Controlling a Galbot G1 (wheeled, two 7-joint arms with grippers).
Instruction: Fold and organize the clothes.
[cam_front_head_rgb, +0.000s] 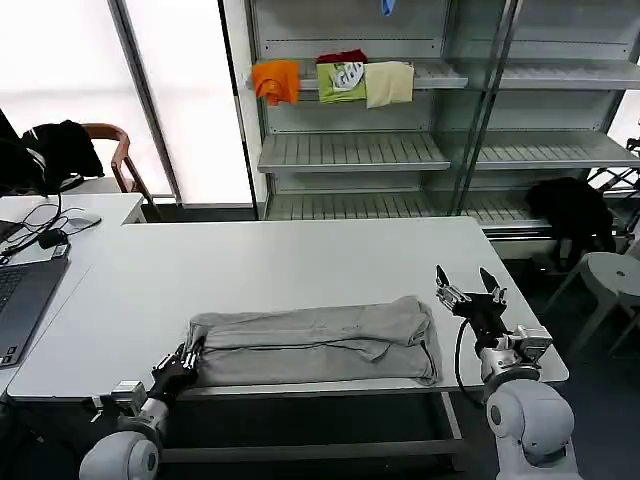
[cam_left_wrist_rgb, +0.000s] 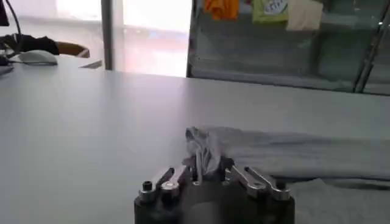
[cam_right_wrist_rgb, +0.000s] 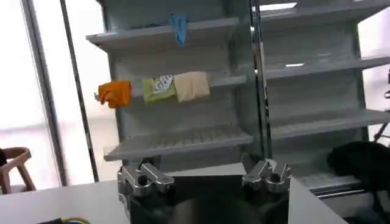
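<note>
Head view shows a grey garment (cam_front_head_rgb: 315, 342) lying folded into a long band along the near edge of the white tabletop (cam_front_head_rgb: 300, 265), its length running left to right. The left tool (cam_front_head_rgb: 189, 357) sits at the garment's left end, at the tabletop's front edge, fingers pinched on the cloth there. Left wrist view confirms this: a bunched corner of the garment (cam_left_wrist_rgb: 204, 149) stands up between the closed-in fingers (cam_left_wrist_rgb: 244, 178) of the left tool (cam_left_wrist_rgb: 207, 176), with the rest of the fabric stretching away flat on the tabletop (cam_left_wrist_rgb: 91, 122).

The right tool (cam_front_head_rgb: 467, 288) is raised just off the garment's right end, near the tabletop's right front corner, its fingers spread wide and holding nothing. In the right wrist view the right tool (cam_right_wrist_rgb: 204, 176) points toward the shelving (cam_right_wrist_rgb: 183, 143), both fingers (cam_right_wrist_rgb: 143, 178) far apart.

Orange, green and cream garments (cam_front_head_rgb: 335, 80) hang on a shelf (cam_front_head_rgb: 350, 150) behind the tabletop. A laptop (cam_front_head_rgb: 20, 300) rests at the far left.
</note>
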